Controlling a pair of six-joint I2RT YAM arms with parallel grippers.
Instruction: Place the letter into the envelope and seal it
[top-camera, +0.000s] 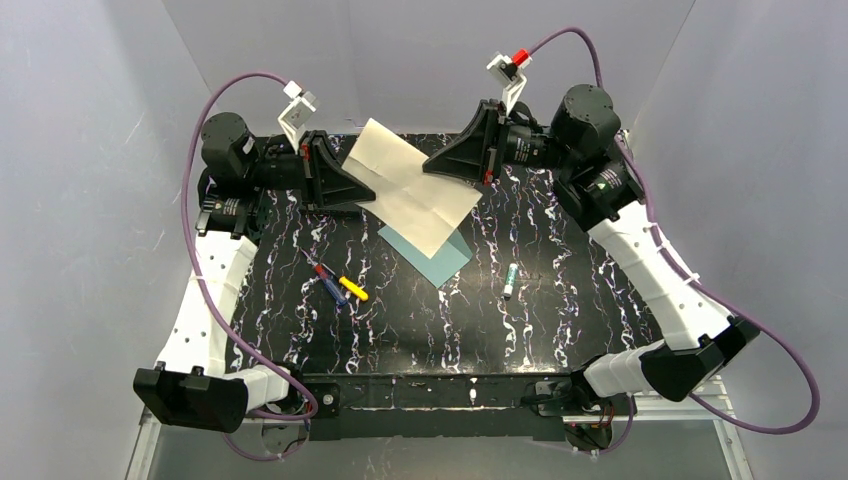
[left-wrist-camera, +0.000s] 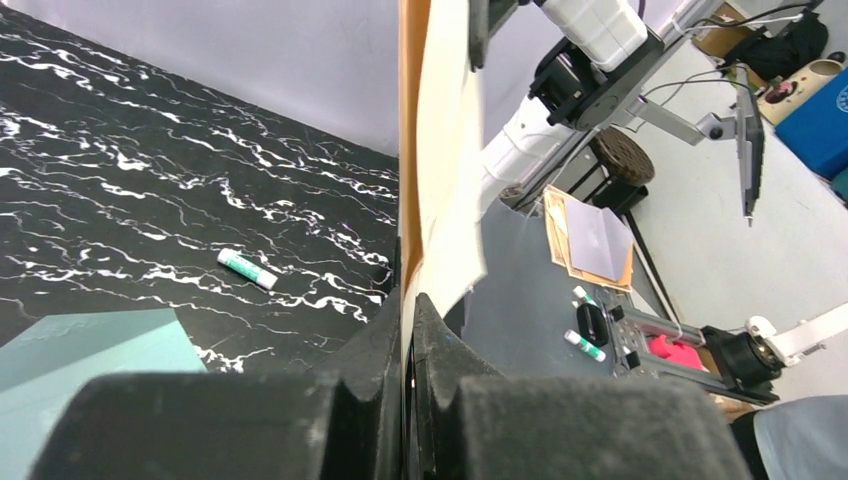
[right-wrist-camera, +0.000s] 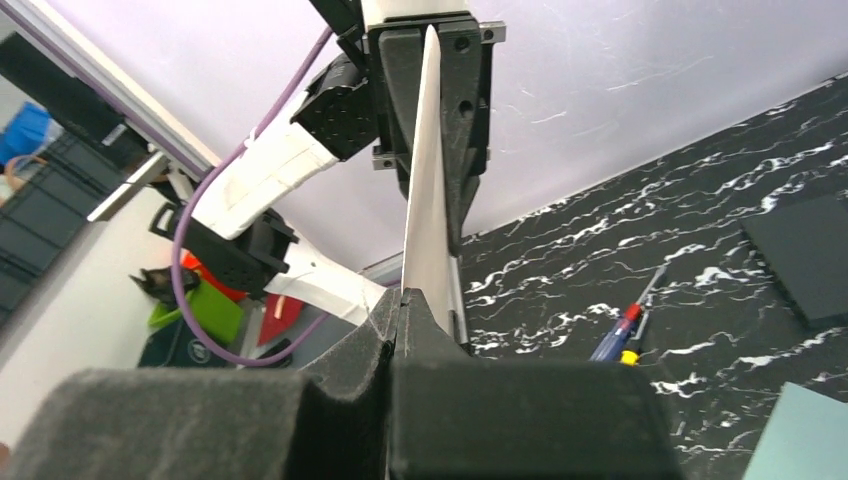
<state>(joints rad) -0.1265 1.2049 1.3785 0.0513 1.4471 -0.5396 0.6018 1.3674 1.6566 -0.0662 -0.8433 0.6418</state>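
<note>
Letter (top-camera: 415, 190): hanging above the far middle of the tabletop (top-camera: 560, 330), plain cream side showing with fold creases, being held from both sides, near corner reaching out over the envelope.
Left end effector (top-camera: 358, 190): clenching on the letter's left edge, fingers pressing together with the sheet running up between them in the left wrist view.
Right end effector (top-camera: 432, 165): pinching the letter's far right edge, pads meeting on the paper, sheet standing edge-on in the right wrist view.
Envelope (top-camera: 432, 258): teal, lying flat on the tabletop under the letter's near corner, far part hiding beneath the sheet; touching the letter or not, cannot tell.
Glue stick (top-camera: 511, 280): white with green cap, lying right of the envelope, apart from it.
Screwdrivers (top-camera: 338, 283): red-blue one and yellow one lying close together left of the envelope; touching each other or not, cannot tell.
Tabletop: black with white marbling, carrying envelope, glue stick and screwdrivers.
</note>
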